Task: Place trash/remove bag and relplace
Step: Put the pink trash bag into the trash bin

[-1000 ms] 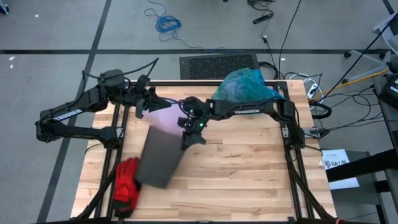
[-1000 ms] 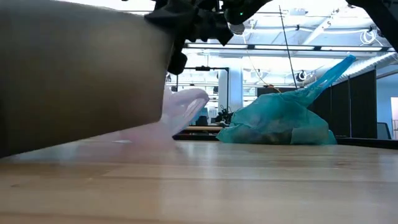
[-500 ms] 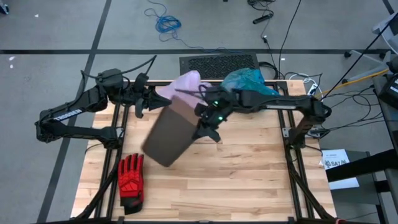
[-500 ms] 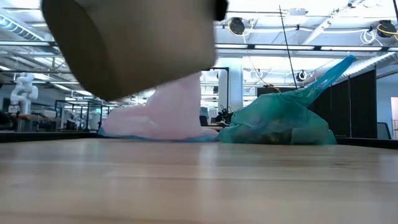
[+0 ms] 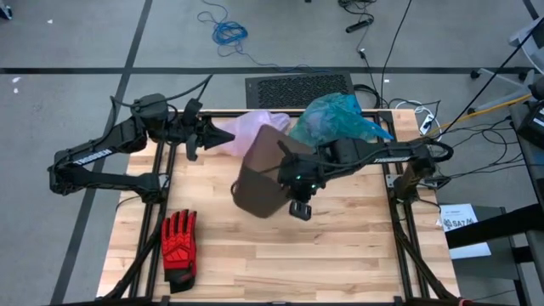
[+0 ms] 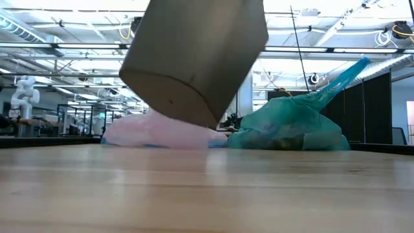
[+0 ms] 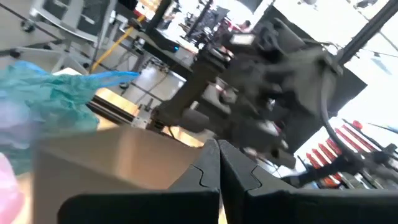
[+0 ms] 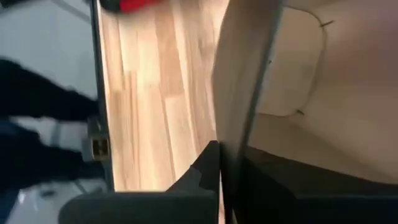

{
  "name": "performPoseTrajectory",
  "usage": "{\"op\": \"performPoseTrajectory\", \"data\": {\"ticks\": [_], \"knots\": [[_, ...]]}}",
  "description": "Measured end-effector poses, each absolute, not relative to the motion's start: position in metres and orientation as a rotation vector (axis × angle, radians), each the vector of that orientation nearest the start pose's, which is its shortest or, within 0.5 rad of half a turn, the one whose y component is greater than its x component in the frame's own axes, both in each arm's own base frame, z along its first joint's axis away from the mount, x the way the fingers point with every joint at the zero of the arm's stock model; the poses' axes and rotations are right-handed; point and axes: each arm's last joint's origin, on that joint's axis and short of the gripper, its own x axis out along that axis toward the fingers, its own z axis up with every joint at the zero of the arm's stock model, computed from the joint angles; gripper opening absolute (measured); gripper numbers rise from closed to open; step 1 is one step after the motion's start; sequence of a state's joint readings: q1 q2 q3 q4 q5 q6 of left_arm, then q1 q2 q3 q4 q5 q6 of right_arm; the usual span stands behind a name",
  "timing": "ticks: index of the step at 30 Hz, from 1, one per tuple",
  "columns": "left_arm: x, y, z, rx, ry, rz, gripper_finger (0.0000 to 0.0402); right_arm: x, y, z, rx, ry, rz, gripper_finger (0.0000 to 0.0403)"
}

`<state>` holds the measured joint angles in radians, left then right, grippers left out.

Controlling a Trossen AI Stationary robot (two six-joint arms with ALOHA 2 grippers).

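Now that the bin (image 5: 265,172) hangs tilted above the table, right hand (image 5: 299,182) clamps its rim; left hand (image 5: 204,134), clenched on the lilac bag (image 5: 245,134), can line it.

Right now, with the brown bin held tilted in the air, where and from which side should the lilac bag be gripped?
Probably at the lilac bag's loose end nearest the left gripper, coming level from the table's left edge. It lies flat and crumpled behind the brown bin, which the right gripper holds by its rim, so only thin folds can be pinched.
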<state>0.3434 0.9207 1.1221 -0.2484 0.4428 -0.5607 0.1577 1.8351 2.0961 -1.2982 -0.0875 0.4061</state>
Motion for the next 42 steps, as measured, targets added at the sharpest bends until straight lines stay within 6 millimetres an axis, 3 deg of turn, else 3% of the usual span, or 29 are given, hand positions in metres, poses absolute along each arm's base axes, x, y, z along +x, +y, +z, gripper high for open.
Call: {"op": "performPoseTrajectory", "data": {"ticks": [7, 13, 18, 25, 32, 37, 42], "knots": [[0.175, 0.052, 0.417, -0.586, 0.057, -0.025, 0.0002, 0.371, 0.076, 0.359, 0.163, 1.386, 0.066, 0.0000], [0.175, 0.053, 0.417, -0.586, 0.051, 0.000, 0.0002, 0.384, 0.088, 0.342, 0.115, 1.403, 0.079, 0.0000], [0.175, 0.053, 0.417, -0.578, 0.049, -0.001, 0.0002, 0.381, 0.088, 0.345, 0.206, 1.405, 0.029, 0.0018], [0.175, 0.052, 0.417, -0.505, 0.055, -0.023, 0.0002, 0.380, 0.093, 0.363, 0.437, 1.366, 0.104, 0.0116], [0.175, 0.052, 0.416, -0.458, 0.059, -0.033, 0.0002, 0.376, 0.097, 0.403, 0.562, 1.161, 0.239, 0.0201], [0.172, 0.061, 0.416, -0.460, 0.049, 0.018, 0.0002, 0.359, 0.067, 0.444, 0.608, 0.917, 0.098, 0.0211], [0.167, 0.074, 0.414, -0.516, 0.054, 0.100, 0.0002, 0.354, 0.015, 0.461, 0.636, 0.731, -0.178, 0.0212]]}}
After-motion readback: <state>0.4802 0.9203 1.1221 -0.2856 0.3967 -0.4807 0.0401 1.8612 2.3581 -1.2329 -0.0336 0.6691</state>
